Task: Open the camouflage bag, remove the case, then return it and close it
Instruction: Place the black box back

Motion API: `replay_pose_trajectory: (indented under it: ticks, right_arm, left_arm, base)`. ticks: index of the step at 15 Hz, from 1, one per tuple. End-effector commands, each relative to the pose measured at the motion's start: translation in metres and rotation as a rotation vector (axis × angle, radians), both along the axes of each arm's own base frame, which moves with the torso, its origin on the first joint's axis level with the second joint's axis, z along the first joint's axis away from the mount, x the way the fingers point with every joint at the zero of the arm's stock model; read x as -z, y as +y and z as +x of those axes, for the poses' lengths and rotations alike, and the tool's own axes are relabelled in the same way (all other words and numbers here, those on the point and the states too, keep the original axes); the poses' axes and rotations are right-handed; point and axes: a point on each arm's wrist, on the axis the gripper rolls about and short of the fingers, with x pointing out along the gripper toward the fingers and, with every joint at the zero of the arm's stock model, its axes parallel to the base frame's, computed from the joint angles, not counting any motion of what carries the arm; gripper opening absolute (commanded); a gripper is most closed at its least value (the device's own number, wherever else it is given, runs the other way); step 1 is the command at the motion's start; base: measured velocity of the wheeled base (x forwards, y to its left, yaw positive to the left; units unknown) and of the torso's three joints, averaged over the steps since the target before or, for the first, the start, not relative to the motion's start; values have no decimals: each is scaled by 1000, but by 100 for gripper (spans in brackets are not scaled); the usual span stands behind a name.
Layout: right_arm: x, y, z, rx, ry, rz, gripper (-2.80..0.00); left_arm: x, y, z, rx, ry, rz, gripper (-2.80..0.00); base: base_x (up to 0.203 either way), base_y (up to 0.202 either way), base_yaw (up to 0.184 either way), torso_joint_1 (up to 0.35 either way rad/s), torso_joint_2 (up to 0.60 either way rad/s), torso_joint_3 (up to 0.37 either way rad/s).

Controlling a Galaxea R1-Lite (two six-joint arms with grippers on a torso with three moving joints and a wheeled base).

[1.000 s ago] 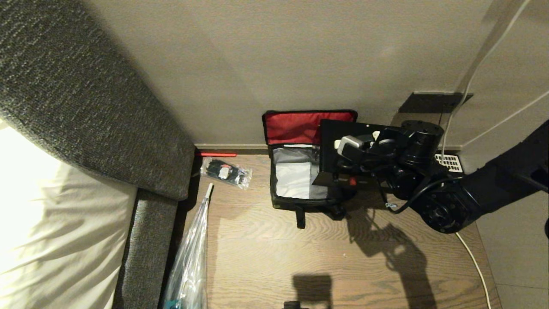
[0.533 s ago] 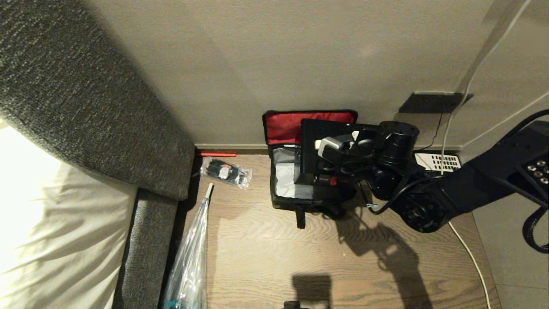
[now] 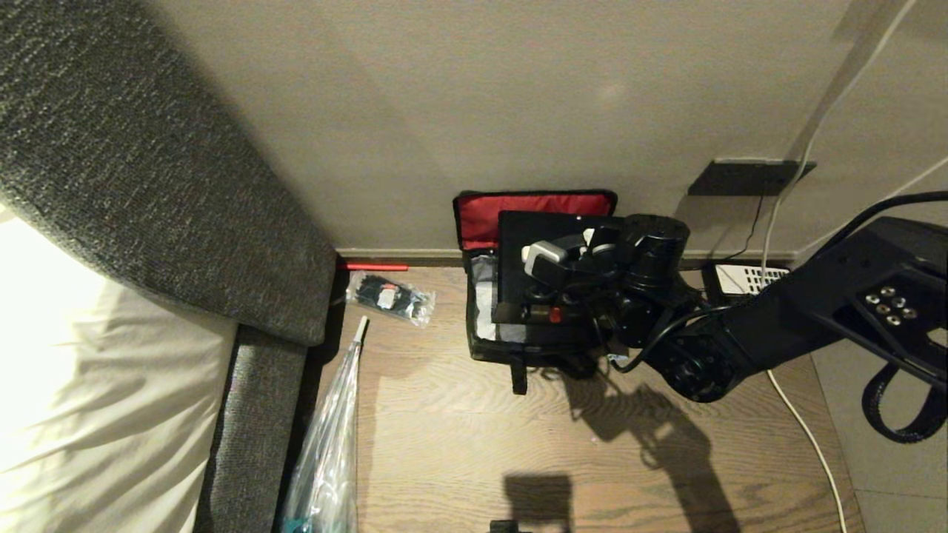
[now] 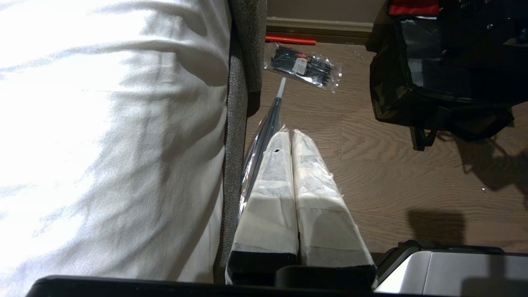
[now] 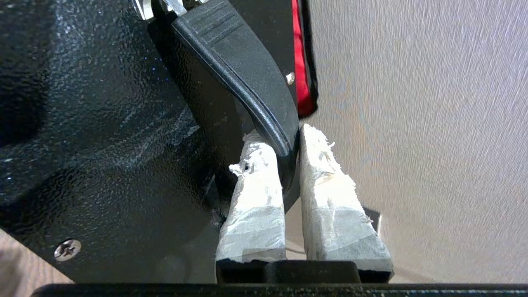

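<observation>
case [image 3: 518, 244] over open camouflage bag [image 3: 485, 344] | bag against wall [image 3: 474, 96] | cable-tie packet [image 3: 390, 297] left

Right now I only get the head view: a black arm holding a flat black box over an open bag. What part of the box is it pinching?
Observer: The right gripper has its jaws shut on the curved black handle of the case; the right wrist view shows it.
Operator: Where is the other arm? I can't see it.
Observer: The left gripper hangs beside the white bedding, jaws shut on nothing, aimed toward the packet of cable ties.
Operator: The bag looks plain black to me.
Observer: The left wrist view shows the camouflage bag with its side in green and brown blotches.
</observation>
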Motion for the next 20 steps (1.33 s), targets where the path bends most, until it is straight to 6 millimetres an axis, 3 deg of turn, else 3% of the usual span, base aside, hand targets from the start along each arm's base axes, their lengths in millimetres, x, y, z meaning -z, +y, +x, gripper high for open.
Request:
replay_pose_trajectory:
  ticks: [1,9,20]
  right_arm:
    - [7,6,3,-3,6,-9,-280]
    - [6,23,13,-25,-21,13,-280]
    - [27,33,30,-29,-8,58,-280]
  left_arm:
    - [0,0,0,-1,2,0,-280]
    - [0,0,0,-1,2,0,-280]
    - [0,0,0,-1,2,0,-280]
  base:
    - [0,0,0,0,0,0]
    - [0,0,0,0,0,0]
    - [0,0,0,0,0,0]
